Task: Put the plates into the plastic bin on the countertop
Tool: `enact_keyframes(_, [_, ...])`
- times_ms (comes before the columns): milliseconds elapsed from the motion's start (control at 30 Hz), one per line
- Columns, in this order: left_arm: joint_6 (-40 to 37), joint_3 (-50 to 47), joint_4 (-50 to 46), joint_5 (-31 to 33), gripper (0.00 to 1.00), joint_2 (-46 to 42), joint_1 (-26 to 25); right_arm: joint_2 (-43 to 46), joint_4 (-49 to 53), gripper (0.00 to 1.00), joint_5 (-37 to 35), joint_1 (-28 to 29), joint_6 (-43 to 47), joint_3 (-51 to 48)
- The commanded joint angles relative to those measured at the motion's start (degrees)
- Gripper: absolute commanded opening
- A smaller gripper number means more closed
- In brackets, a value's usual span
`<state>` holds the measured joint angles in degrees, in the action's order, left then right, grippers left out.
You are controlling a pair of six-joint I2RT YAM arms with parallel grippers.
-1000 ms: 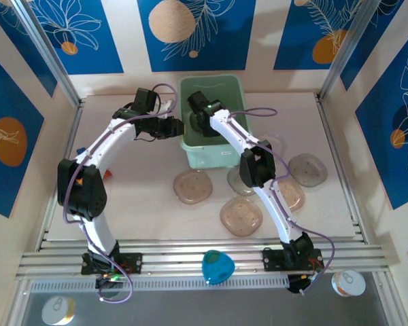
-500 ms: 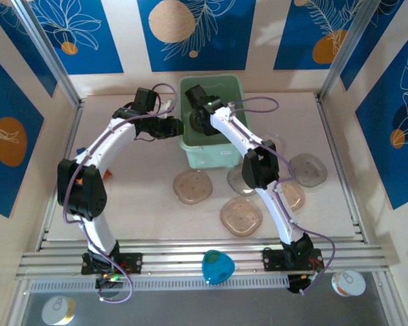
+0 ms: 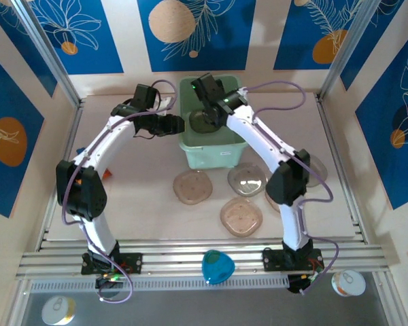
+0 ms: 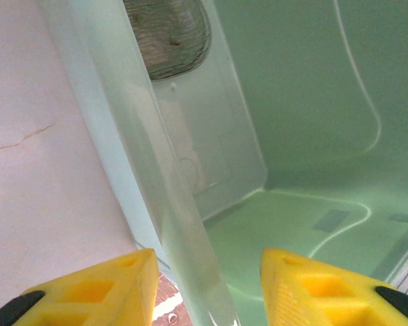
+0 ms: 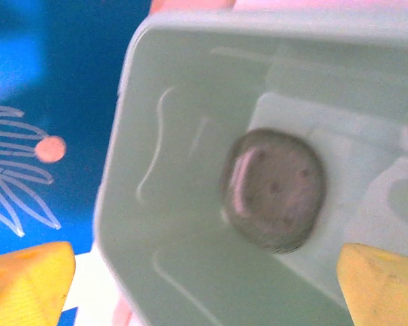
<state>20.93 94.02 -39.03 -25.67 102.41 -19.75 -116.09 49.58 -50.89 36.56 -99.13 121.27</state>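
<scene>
The mint-green plastic bin [image 3: 234, 146] stands at the back middle of the countertop [image 3: 143, 197]. One smoky plate [image 3: 205, 121] lies flat on its floor. My right gripper [image 3: 205, 95] hovers above the bin's far end, open, with nothing between its fingers; below it lies the plate [image 5: 273, 189] in the bin [image 5: 170, 170]. My left gripper [image 3: 179, 124] is at the bin's left wall. In the left wrist view its jaws [image 4: 205, 272] stand open astride the rim [image 4: 156, 170], with a gap on each side. Three plates [image 3: 193, 186] [image 3: 247, 179] [image 3: 241, 216] lie in front of the bin.
Another plate [image 3: 316, 166] lies partly hidden behind my right arm. An orange packet [image 3: 107, 174] peeks out beside my left arm. A teal object [image 3: 216, 266] sits on the near rail, with cans [image 3: 59, 309] [image 3: 347, 282] below. Metal rails edge the table.
My right gripper opened, let the plate drop into the bin and rose toward the bin's far end. My left jaws widened around the bin's rim.
</scene>
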Motion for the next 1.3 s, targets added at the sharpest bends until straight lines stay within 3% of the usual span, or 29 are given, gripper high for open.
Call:
enact_keyframes(0, [0.34,1.13,-0.74,0.99,0.48,-4.10,-0.42,8.33,0.89,0.99,-3.45,-1.15,3.99,-7.36])
enact_keyframes(133, [0.18,-1.30,-1.04,3.54,0.50,-8.31,-0.42,16.77,1.37,0.99,-2.08,-3.26,10.90,-15.71])
enact_keyframes(300, [1.04,-11.38,-0.74,7.43,0.51,-16.91,-0.01,27.26,2.76,0.99,-5.46,-4.90,18.23,-27.44])
enact_keyframes(500, [5.41,-24.95,-0.56,9.64,0.52,-24.91,0.50,37.87,-1.27,0.99,6.63,-12.02,28.48,-40.28])
enact_keyframes(600, [7.52,-31.19,-0.15,9.72,0.52,-27.23,0.50,41.40,-2.32,0.99,7.28,-12.12,38.07,-43.65])
enact_keyframes(733, [9.31,-38.56,1.50,9.37,0.52,-29.55,0.38,44.67,-1.21,0.99,10.82,-13.36,43.61,-48.18])
enact_keyframes(1000, [11.29,-45.35,5.10,7.24,0.52,-30.95,-0.63,50.89,-7.05,0.99,20.64,-15.21,47.17,-60.57])
enact_keyframes(1267, [12.44,-47.52,8.06,5.92,0.52,-27.48,-3.00,51.38,-7.81,0.97,24.41,-14.83,49.18,-62.58])
